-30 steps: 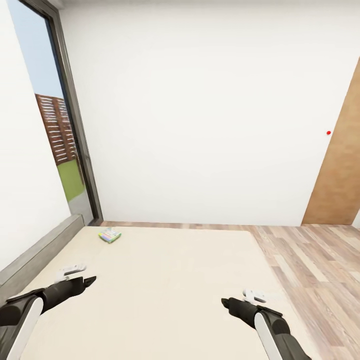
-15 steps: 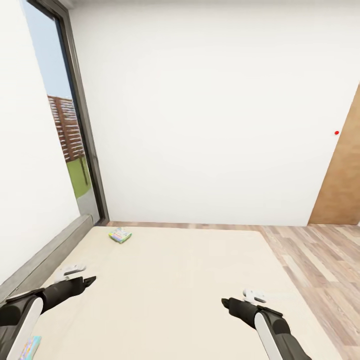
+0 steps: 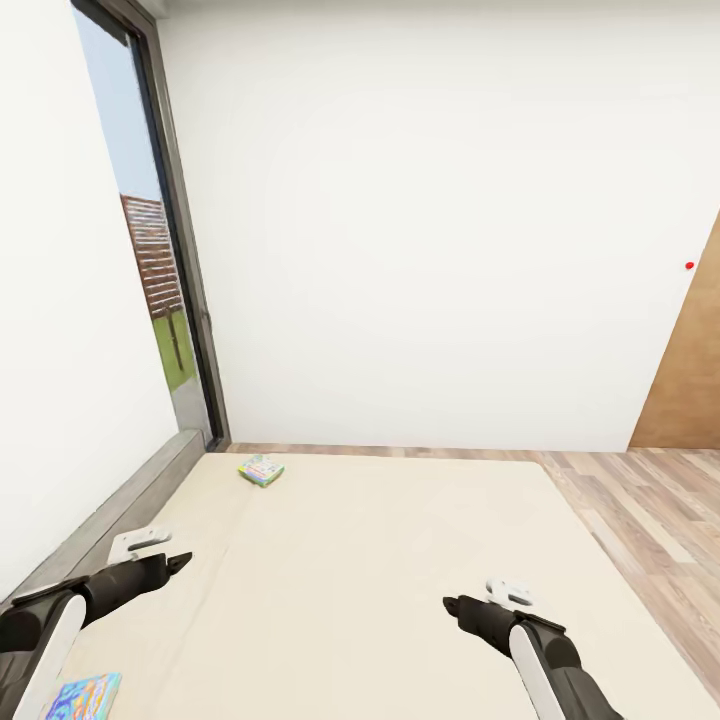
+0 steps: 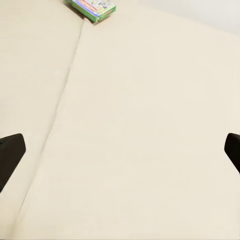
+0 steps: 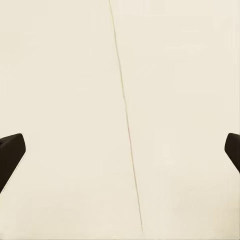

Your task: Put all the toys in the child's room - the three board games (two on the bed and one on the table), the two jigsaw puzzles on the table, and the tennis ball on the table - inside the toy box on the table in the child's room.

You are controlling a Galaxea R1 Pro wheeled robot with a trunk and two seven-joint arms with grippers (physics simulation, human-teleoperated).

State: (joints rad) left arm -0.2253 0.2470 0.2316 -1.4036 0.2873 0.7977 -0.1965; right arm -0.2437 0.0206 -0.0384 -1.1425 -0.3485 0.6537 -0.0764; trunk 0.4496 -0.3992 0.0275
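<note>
I am looking down on the bed (image 3: pixel 380 560) with its beige mattress. A green-white board game (image 3: pixel 262 470) lies near the mattress's far left corner, and it also appears ahead of my left gripper (image 4: pixel 120 150) as a flat box (image 4: pixel 92 7). A blue cartoon board game (image 3: pixel 85 697) lies at the near left, beside my left forearm. My left gripper (image 3: pixel 178 563) hovers open over the mattress, well short of the green-white box. My right gripper (image 3: pixel 452 605) also hangs open with nothing in it; between its fingers (image 5: pixel 120 150) there is bare mattress and a seam.
The grey-brown bed frame (image 3: pixel 110 520) runs along the left wall. A tall glass door (image 3: pixel 165 290) stands in the far left corner. Wood floor (image 3: pixel 640 500) lies to the right of the bed, with a brown door (image 3: pixel 690 370) at the far right.
The whole view has shifted, so the camera has moved left. The blue board game has come into view at the lower left. Both arms hold the same pose.
</note>
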